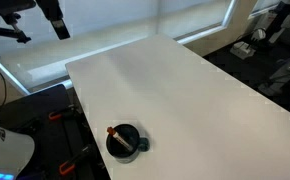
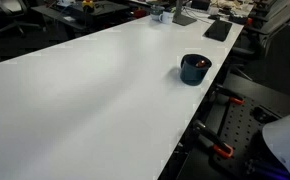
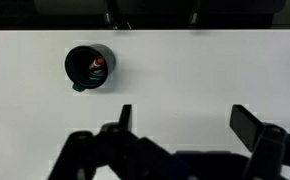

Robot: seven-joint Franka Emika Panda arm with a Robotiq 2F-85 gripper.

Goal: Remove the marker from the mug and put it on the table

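Note:
The dark mug [image 1: 125,142] stands near the white table's [image 1: 185,90] edge in both exterior views [image 2: 195,68]. The marker [image 1: 116,133] lies in it, light with an orange-red end, leaning on the rim. In the wrist view the mug [image 3: 89,66] is at the upper left with the marker's red end [image 3: 99,64] showing inside. My gripper [image 3: 185,120] is open and empty, well above the table. It is apart from the mug, which lies to the left of and beyond the fingers.
Black frame parts with orange clamps [image 1: 65,115] [image 2: 221,150] sit beside the table edge near the mug. Desks with clutter [image 2: 185,12] stand past the far end. A window with blinds [image 1: 115,25] runs behind the table.

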